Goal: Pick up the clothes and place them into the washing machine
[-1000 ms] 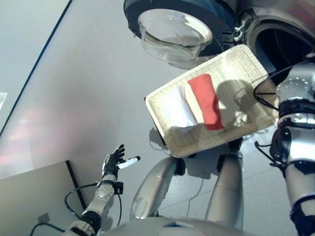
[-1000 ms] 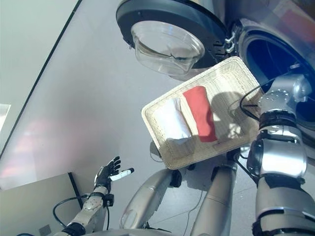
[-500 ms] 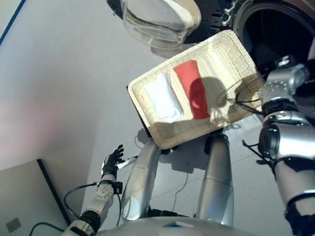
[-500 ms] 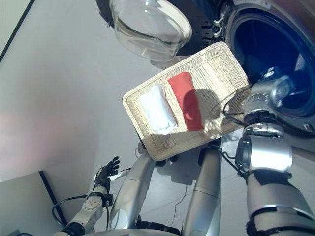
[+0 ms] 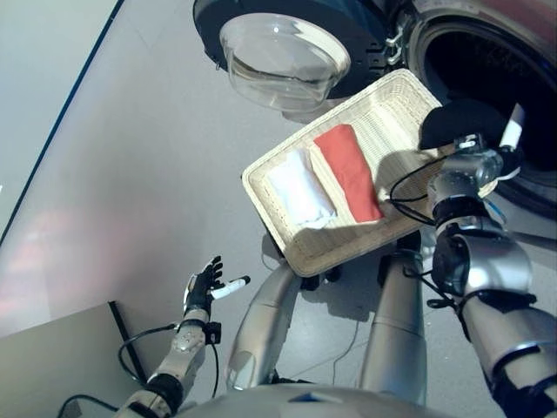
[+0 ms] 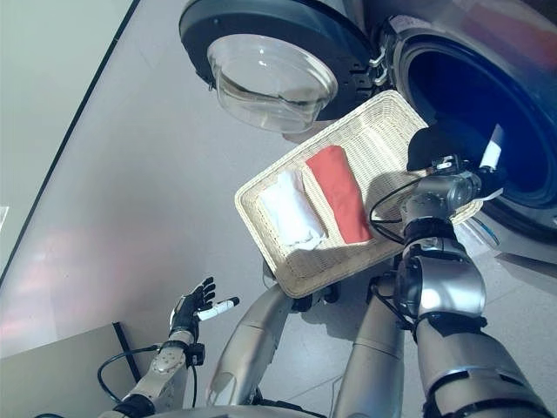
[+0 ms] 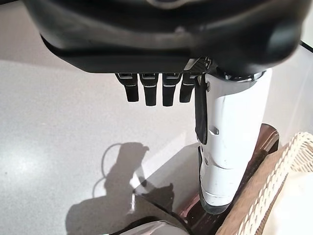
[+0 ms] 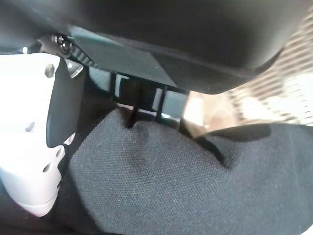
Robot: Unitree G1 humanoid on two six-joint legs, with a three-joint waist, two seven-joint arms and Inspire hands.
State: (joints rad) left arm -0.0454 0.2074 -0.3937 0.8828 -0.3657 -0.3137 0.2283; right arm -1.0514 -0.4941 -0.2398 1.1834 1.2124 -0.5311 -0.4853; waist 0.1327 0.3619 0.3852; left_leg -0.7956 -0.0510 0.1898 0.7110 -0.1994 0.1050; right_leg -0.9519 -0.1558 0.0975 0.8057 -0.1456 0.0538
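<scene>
Right wrist view: fingers (image 8: 142,100) dig into black cloth (image 8: 186,181).

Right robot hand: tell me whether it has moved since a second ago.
Yes. The right robot hand, shut on a black garment, has come down over the basket corner beside the washer drum opening.

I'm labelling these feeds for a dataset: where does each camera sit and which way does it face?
Left and right eye views: head camera, looking down at the white wicker basket, red folded cloth, white folded cloth, washing machine drum; both arms show.
Left wrist view: along the open left hand toward the grey floor.
Right wrist view: along the right hand gripping black cloth.
Both wrist views catch basket weave.
</scene>
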